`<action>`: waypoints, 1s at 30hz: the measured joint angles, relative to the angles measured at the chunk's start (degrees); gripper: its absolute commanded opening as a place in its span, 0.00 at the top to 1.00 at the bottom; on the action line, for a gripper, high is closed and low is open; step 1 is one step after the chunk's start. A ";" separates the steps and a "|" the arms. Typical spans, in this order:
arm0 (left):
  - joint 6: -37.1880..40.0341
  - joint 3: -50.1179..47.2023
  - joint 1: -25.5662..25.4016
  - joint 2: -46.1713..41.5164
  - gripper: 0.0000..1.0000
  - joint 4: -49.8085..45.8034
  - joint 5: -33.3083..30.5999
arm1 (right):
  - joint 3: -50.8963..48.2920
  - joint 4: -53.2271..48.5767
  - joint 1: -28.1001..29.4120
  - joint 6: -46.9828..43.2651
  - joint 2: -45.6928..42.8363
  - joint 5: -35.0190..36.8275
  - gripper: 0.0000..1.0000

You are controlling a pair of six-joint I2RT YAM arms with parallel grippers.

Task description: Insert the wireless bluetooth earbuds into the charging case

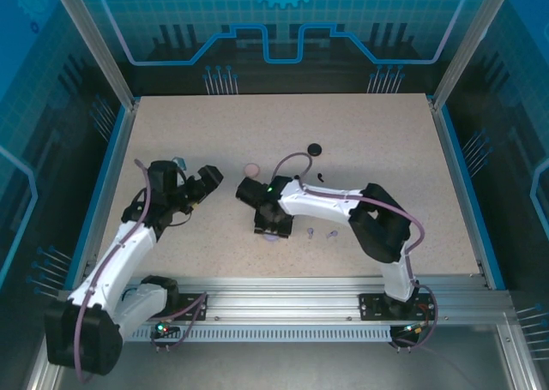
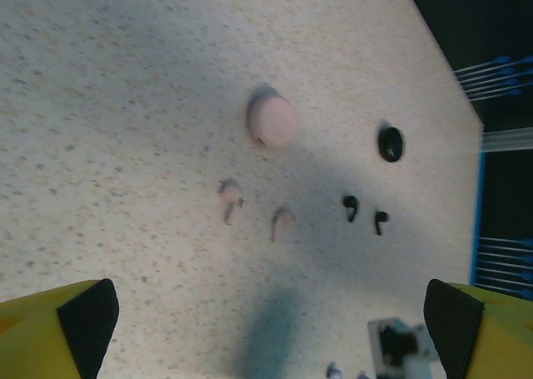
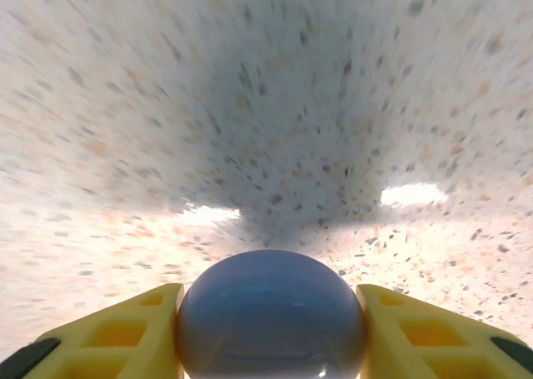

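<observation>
Grippers over a speckled beige tabletop (image 1: 386, 133).
The left gripper (image 2: 271, 312) hangs spread wide; pale pink stemmed earbuds (image 2: 231, 199), then a black pair (image 2: 351, 206), lie loose; the right gripper (image 3: 268, 296) clamps a lilac domed case (image 3: 271, 333), with tiny lilac earbuds (image 1: 309, 231) just beside.

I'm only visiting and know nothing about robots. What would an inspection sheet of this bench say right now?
Surface: speckled beige table, no spills seen.
Job's things: pink case and black case sit on the table. Pink earbuds and black earbuds lie loose near them. Lilac earbuds lie beside the right arm.
Clutter: nothing seen.
Grippers: left gripper is open and holds nothing. Right gripper has its fingers against both sides of the lilac case.
Cables: purple cables loop along both arms.
Surroundings: blue panels behind, metal rail at the near edge.
</observation>
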 measured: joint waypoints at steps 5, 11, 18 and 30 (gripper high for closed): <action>-3.17 -8.92 -0.04 -2.45 0.01 9.84 4.13 | 0.02 3.10 -7.78 0.02 -4.02 -1.25 0.59; -4.79 -15.21 -2.89 1.11 0.01 23.74 6.73 | 0.09 6.78 -15.58 1.40 -4.11 -4.42 0.59; -4.24 -17.42 -12.83 7.63 0.01 39.60 5.90 | 3.10 11.45 -17.33 5.75 -2.32 -9.73 0.58; -2.62 -17.92 -17.77 16.02 0.32 53.86 -0.52 | 5.75 14.38 -16.09 10.14 -1.53 -13.29 0.57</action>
